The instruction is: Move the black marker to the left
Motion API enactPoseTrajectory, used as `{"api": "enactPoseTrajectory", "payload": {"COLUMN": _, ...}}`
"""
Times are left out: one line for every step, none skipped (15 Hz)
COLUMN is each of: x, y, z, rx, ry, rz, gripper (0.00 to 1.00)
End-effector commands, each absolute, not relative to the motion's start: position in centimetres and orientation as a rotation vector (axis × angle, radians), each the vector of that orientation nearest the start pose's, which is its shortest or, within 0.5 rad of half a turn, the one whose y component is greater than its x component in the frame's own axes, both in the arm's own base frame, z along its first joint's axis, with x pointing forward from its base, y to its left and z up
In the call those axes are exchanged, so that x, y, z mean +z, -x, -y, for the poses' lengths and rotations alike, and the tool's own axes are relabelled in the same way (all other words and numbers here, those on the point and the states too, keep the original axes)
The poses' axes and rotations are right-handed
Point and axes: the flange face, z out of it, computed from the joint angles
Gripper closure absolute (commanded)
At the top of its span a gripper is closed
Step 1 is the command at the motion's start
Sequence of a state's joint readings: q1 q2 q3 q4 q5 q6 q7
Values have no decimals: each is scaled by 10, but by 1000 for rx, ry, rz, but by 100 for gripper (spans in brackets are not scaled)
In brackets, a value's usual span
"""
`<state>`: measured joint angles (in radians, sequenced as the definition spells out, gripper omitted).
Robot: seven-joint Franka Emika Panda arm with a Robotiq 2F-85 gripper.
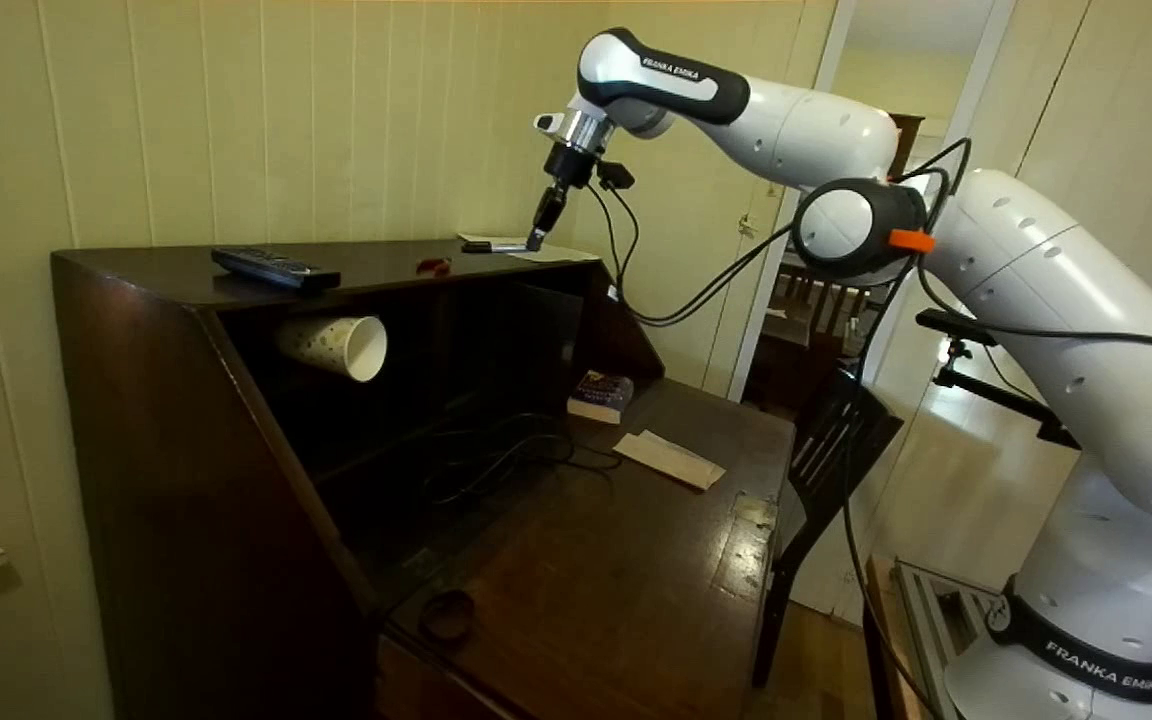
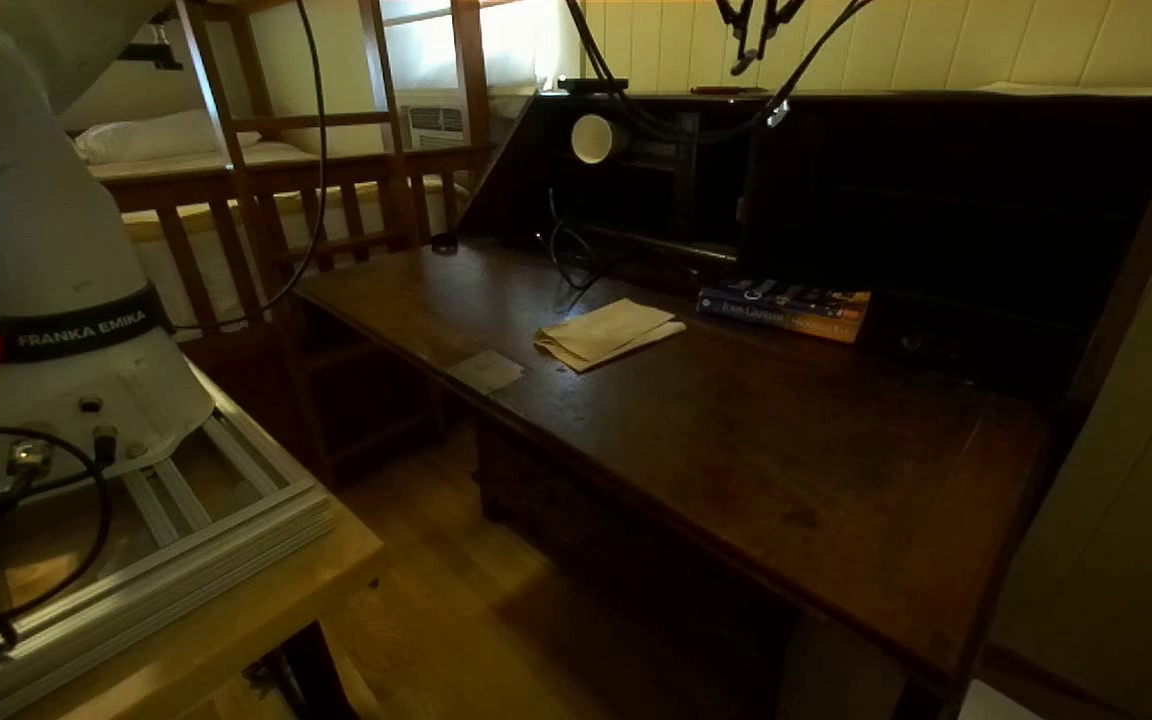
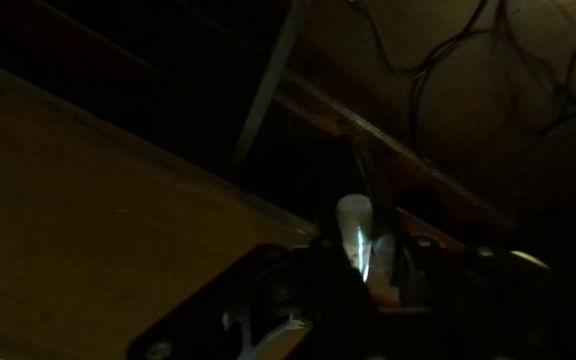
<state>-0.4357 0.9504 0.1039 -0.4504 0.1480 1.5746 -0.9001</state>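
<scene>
The black marker has a black part and a pale, shiny part; it lies level just over the top of the dark desk. My gripper points down at the marker's right end in that exterior view. In the wrist view, the marker's pale end shows between my dark fingers, which look shut on it; the view is dark and the rest of the marker is hidden. In an exterior view, my fingertips come close together a little above the desk top, and the marker is hard to make out.
A dark remote-like slab, a small red object and a paper sheet lie on the desk top. A white cup lies sideways in the compartment below. Lower down are a book, a folded napkin and cables.
</scene>
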Motion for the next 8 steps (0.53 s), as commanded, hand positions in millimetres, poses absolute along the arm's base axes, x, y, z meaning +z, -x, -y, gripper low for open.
{"api": "enactPoseTrajectory", "payload": {"x": 547, "y": -683, "z": 280, "rx": -247, "ry": 2824, "rz": 1016, "gripper": 91}}
{"api": "enactPoseTrajectory", "payload": {"x": 554, "y": -674, "z": 279, "rx": -200, "ry": 2805, "rz": 1048, "gripper": 91}}
{"api": "enactPoseTrajectory", "payload": {"x": 557, "y": -667, "z": 279, "rx": -161, "ry": 2794, "rz": 1042, "gripper": 91}}
{"api": "enactPoseTrajectory", "payload": {"x": 561, "y": -662, "z": 279, "rx": -132, "ry": 2795, "rz": 1013, "gripper": 91}}
{"api": "enactPoseTrajectory", "payload": {"x": 564, "y": -660, "z": 279, "rx": -133, "ry": 2803, "rz": 974, "gripper": 91}}
{"api": "enactPoseTrajectory", "payload": {"x": 566, "y": -661, "z": 279, "rx": -171, "ry": 2798, "rz": 941, "gripper": 91}}
{"api": "enactPoseTrajectory", "payload": {"x": 567, "y": -662, "z": 280, "rx": -198, "ry": 2801, "rz": 911, "gripper": 91}}
{"api": "enactPoseTrajectory", "payload": {"x": 568, "y": -664, "z": 282, "rx": -225, "ry": 2816, "rz": 881, "gripper": 91}}
